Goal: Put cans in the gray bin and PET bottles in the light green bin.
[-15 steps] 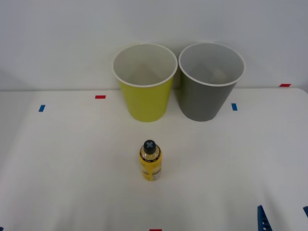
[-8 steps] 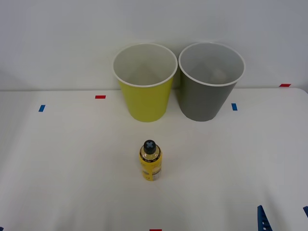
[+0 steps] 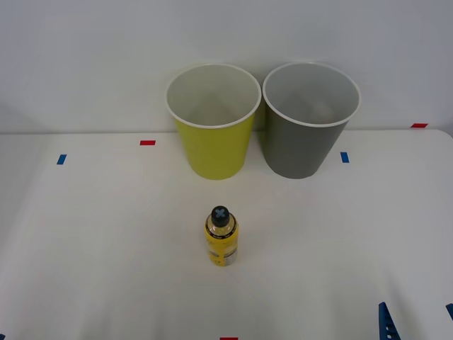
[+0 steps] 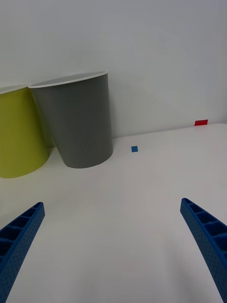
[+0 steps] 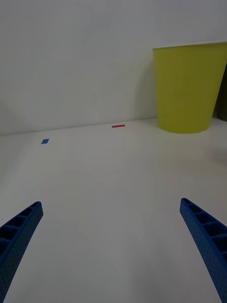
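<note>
White desk ahead: with my right claw [image 4: 113, 246] and left claw [image 5: 111, 246] both released, I'd reach the right one forward and leftward to the upright bottle [image 3: 221, 239], well short of the green bin [image 3: 212, 134], gripping below its cap.

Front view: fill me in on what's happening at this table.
Nothing is being handled yet. A small PET bottle with a black cap stands upright on the white table, in front of the light green bin and the gray bin, which stand side by side by the wall. The right gripper is open, low at the table's near right edge; the left gripper is open too, over bare table.
</note>
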You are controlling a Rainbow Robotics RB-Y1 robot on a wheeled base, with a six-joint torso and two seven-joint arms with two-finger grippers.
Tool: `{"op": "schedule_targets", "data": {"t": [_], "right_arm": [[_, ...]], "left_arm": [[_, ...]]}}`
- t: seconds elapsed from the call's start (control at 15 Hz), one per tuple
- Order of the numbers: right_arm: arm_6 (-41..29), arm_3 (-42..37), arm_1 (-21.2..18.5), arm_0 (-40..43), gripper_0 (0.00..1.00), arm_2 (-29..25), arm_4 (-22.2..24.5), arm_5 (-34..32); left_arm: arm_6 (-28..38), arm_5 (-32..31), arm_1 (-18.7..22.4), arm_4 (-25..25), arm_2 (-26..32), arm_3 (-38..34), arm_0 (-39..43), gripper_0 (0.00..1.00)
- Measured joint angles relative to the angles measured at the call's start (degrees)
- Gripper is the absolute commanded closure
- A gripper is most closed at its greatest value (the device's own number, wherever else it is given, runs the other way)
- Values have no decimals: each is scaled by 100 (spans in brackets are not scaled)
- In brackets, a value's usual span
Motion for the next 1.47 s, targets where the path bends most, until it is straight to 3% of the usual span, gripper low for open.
{"op": "schedule_targets", "data": {"t": [0.87, 1.13, 1.47], "right_arm": [[0, 0, 0, 0, 0, 0, 0, 0], [0, 0, 0, 0, 0, 0, 0, 0], [0, 0, 0, 0, 0, 0, 1, 0]], "left_arm": [[-4, 92, 23, -13, -91, 199, -130, 0], [4, 89, 661, -131, -210, 225, -459, 0], [-17, 102, 1862, 130, -1027, 234, -1466, 0]]}}
